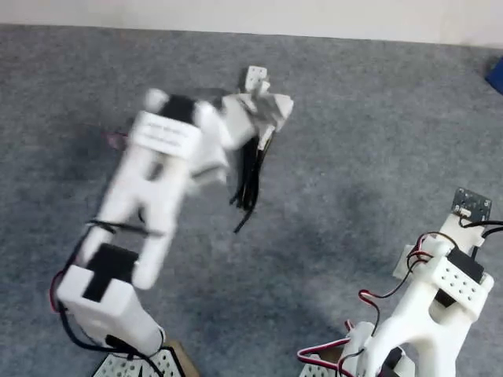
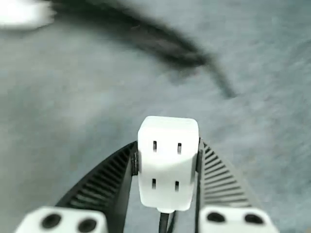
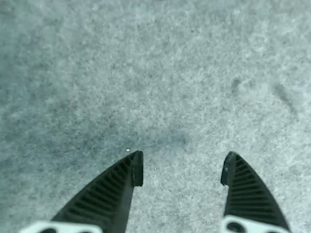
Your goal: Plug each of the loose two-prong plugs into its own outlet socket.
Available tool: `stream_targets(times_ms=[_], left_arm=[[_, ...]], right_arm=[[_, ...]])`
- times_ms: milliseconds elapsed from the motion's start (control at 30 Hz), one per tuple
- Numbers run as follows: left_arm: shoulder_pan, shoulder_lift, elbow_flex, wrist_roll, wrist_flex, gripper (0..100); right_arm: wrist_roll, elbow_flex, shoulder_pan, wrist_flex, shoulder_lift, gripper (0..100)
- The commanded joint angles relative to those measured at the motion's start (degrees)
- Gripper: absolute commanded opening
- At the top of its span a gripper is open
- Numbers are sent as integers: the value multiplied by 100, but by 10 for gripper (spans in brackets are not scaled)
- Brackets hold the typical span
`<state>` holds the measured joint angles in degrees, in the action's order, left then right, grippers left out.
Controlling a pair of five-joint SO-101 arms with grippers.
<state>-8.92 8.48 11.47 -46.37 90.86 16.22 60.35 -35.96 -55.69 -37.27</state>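
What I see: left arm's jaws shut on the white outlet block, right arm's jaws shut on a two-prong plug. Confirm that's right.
Not quite. The right arm's jaws are not shut on a plug: they stand open with nothing between them, above the grey carpet, as the right wrist view shows. The left arm's jaws are indeed shut on the white outlet block.

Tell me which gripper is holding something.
The left gripper: it is shut on a white outlet block with two pairs of slots. The right gripper is open over grey carpet, holding nothing.
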Motion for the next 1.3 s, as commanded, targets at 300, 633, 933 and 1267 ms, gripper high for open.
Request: stream_targets(times_ms=[300, 633, 933, 1267], left_arm=[[2818, -13, 3996, -2295, 914, 5], [1666, -31, 699, -2268, 914, 5], [-1437, 31, -3574, -941, -1609, 5], [-3169, 22, -4136, 220, -2549, 5]], right_arm=[[79, -215, 110, -40, -189, 263], [79, -110, 391, -57, -171, 263], [79, -101, 382, -57, -180, 263], [79, -84, 391, -57, -189, 263]])
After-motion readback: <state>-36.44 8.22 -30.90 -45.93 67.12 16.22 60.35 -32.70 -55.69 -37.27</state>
